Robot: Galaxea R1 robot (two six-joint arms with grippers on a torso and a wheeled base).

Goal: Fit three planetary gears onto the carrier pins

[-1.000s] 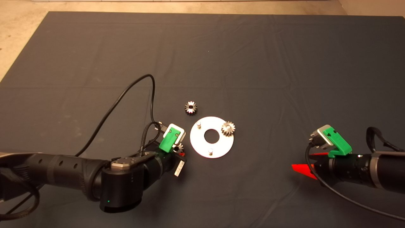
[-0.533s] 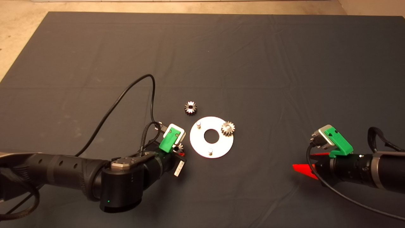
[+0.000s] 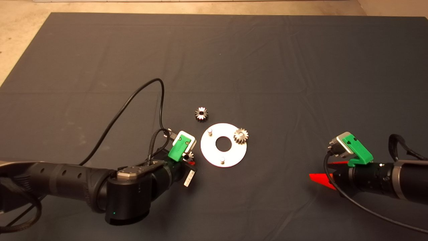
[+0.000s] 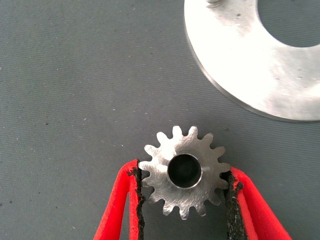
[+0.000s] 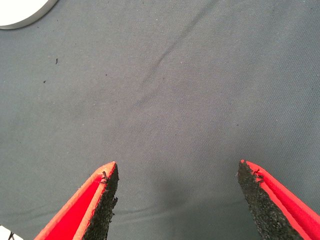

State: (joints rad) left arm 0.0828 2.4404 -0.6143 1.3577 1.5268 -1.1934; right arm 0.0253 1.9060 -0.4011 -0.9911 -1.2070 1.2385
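The left gripper (image 4: 185, 192) is low over the mat (image 3: 234, 60), and its two black pads (image 4: 136, 200) press on opposite sides of one gear (image 4: 185, 172). This gear lies flat with its bore facing up, so the hold is across the teeth; I think this keeps the bore free to go down over a pin. Whether the gear is already lifted or rests on the mat, I cannot tell. In the head view the green housing covers most of this gear (image 3: 190, 156), and only a few teeth show.

Just beyond the fingertips is the disc (image 3: 214, 155), close to the held gear but not touching it. Only a part of its rim (image 4: 235, 75) and central hole shows in the left wrist view. Two carrier pins are bare: the nearer one (image 3: 222, 160) toward the right gripper's side, and the farther one (image 3: 210, 130). The third pin is hidden, because a second gear (image 3: 240, 135) sits over it at the disc's far edge. How deep it sits I cannot judge.

A third gear (image 3: 201, 113) waits on the mat beyond the disc, apart from it.

The right gripper (image 3: 326, 172) is well apart from the work, with its fingers wide and nothing between them; it seems to stand idle. Its wrist view shows bare mat and a small corner of the disc (image 5: 22, 12).
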